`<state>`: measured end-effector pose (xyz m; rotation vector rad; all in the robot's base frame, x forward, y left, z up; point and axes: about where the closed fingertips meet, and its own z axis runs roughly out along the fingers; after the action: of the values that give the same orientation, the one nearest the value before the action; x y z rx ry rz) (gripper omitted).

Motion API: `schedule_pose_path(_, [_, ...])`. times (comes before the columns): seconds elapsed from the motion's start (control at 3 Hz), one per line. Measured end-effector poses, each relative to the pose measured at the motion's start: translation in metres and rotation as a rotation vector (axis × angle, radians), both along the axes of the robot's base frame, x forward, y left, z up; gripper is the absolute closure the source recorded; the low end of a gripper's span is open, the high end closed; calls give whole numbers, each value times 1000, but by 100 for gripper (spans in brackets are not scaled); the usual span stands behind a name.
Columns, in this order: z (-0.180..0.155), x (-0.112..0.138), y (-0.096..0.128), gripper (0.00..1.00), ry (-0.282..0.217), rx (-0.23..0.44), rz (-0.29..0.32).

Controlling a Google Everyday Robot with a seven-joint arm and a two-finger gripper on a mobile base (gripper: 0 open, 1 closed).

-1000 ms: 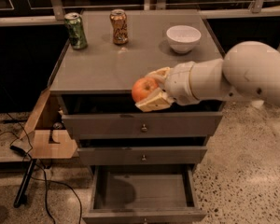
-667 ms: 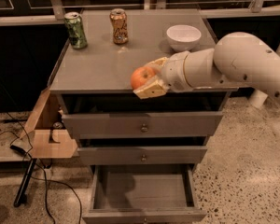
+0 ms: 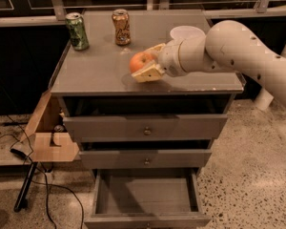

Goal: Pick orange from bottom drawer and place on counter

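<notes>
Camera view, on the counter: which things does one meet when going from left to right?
Green can → brown can → orange, gripped by the end effector over the counter → white bowl.

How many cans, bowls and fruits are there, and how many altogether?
Cans: 2 (green can, brown can)
Bowls: 1 (white bowl)
Fruits: 1 (orange, gripped by the pincer just above the counter)
Total: 4
</notes>
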<state>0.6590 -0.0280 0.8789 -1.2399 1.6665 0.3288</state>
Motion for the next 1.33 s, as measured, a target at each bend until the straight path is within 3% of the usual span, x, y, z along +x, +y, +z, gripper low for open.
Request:
schedule_pose_path(0.33, [-11,24,3,100,13,36,-27])
schedule_pose_path(1.33, [-28,49,3,100,29,83,-58])
